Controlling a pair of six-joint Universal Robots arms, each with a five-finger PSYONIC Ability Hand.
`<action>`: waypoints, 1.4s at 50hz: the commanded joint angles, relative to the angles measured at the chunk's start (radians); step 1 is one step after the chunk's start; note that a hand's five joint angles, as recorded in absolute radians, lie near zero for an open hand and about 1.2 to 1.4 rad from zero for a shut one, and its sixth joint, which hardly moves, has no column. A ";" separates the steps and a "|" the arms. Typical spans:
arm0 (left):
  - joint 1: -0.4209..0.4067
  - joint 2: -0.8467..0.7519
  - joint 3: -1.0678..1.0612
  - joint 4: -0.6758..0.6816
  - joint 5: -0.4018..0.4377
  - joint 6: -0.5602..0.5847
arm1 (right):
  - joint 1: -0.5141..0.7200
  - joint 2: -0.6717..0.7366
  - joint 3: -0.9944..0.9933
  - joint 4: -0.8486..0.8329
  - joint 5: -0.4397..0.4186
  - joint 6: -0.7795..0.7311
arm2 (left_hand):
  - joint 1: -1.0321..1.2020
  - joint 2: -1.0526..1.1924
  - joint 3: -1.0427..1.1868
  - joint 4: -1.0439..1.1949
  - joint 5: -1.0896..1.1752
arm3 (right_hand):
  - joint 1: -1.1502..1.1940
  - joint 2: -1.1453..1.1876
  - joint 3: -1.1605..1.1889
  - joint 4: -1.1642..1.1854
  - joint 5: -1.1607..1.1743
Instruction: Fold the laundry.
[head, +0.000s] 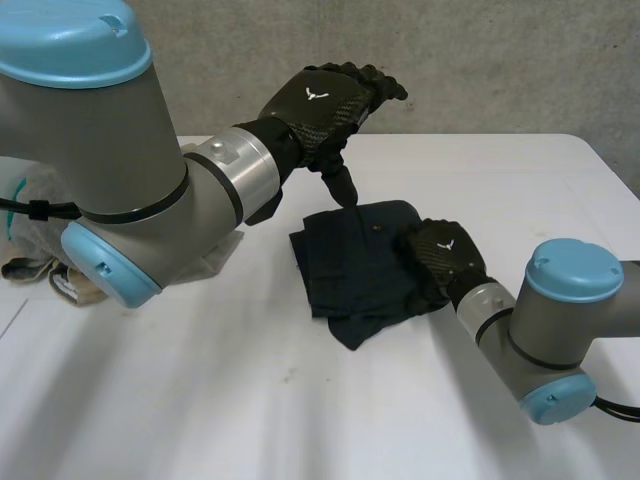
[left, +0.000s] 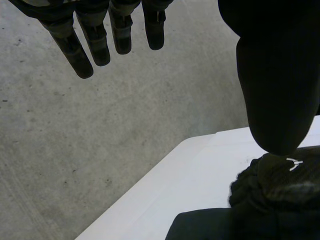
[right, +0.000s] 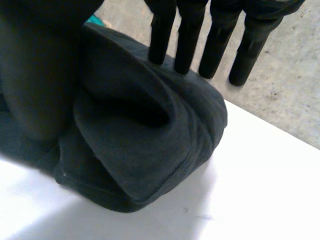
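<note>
My right hand (head: 440, 255) is open around fold at right edge of dark navy folded cloth (head: 350, 265), mid white table (head: 200, 400). My left hand (head: 325, 105) released, above cloth's far edge. Open table in front; pale cloth heap (head: 25, 265) at left edge.

Grey arms (head: 110, 150), lt-blue caps (head: 65, 40), blk hands (head: 325, 105) (head: 440, 255)

The light pile (head: 40, 275) at my left sits mostly behind the left arm (head: 110, 170), so I cannot tell what is in it. The right hand (head: 440, 255) covers one edge of the dark garment (head: 350, 270). In its wrist view, the fold beside its thumb hides no fingertips. I cannot tell whether the thumb of the left hand (head: 325, 105) touches the cloth.
</note>
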 joint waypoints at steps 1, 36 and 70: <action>0.000 0.000 0.003 0.014 -0.025 -0.007 | -0.031 -0.069 -0.005 0.009 -0.005 0.091 | -0.040 -0.036 -0.044 -0.030 -0.046 | 0.650 0.660 0.647 0.677 0.708; 0.035 0.007 0.004 0.015 0.010 -0.013 | -0.142 0.216 -0.440 0.104 0.016 0.134 | -0.040 -0.036 -0.044 -0.030 -0.046 | 0.768 0.777 0.765 0.795 0.825; 0.009 -0.013 0.064 0.006 0.003 -0.016 | -0.499 0.792 -1.445 0.246 0.252 0.242 | -0.040 -0.036 -0.044 -0.030 -0.046 | 0.768 0.777 0.765 0.795 0.825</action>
